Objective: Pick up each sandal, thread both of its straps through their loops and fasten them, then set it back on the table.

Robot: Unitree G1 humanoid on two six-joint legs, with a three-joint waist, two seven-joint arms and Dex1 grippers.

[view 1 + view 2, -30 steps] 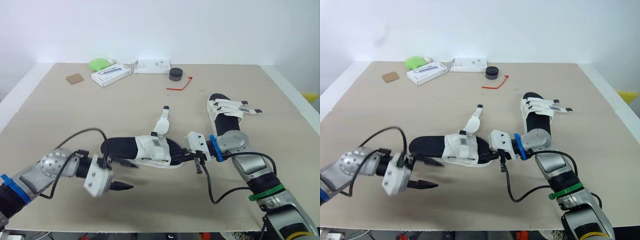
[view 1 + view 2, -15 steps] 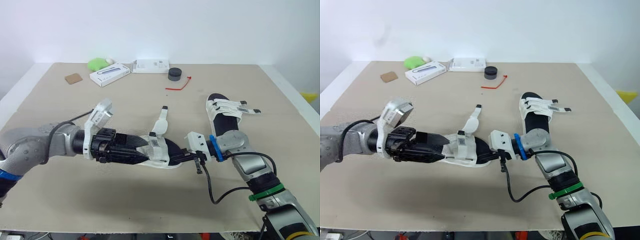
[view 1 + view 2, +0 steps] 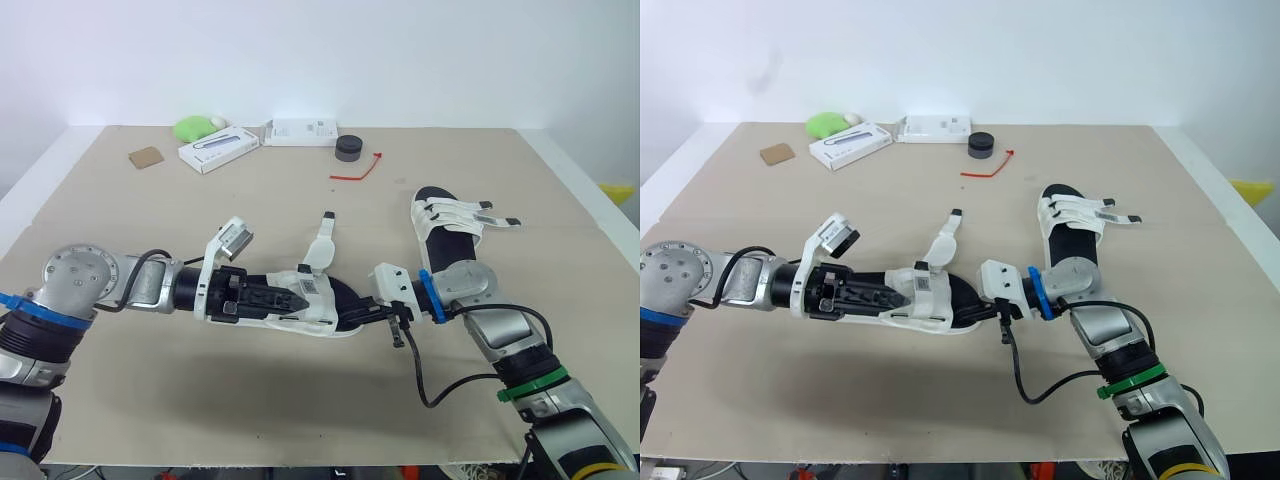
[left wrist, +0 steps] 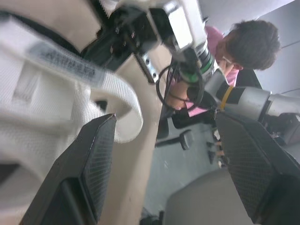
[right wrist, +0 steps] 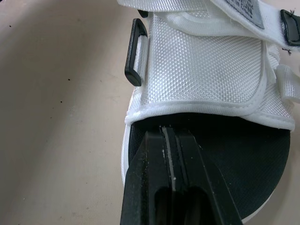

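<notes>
The near sandal (image 3: 335,305), black sole with a white upper, lies at the table's middle front, one loose strap (image 3: 322,248) sticking up from it. My right gripper (image 3: 372,317) is shut on the rim of its sole at the right end; the wrist view shows the fingers (image 5: 150,187) pressed on that thin edge below the white upper (image 5: 201,70) and a black loop (image 5: 136,51). My left gripper (image 3: 290,298) lies along the sandal from the left, open, its fingers (image 4: 93,159) wide apart beside the white upper (image 4: 42,108). The second sandal (image 3: 450,225) rests at the right, straps across it.
At the table's far edge lie two white boxes (image 3: 218,149) (image 3: 305,131), a green object (image 3: 200,127), a brown card (image 3: 148,156), a black round item (image 3: 350,148) and a red tie (image 3: 360,170). A person (image 4: 243,47) sits behind my right arm.
My left arm rose from the table's front left and swung onto the near sandal, then slid right along it towards the white upper. The right gripper kept its hold.
</notes>
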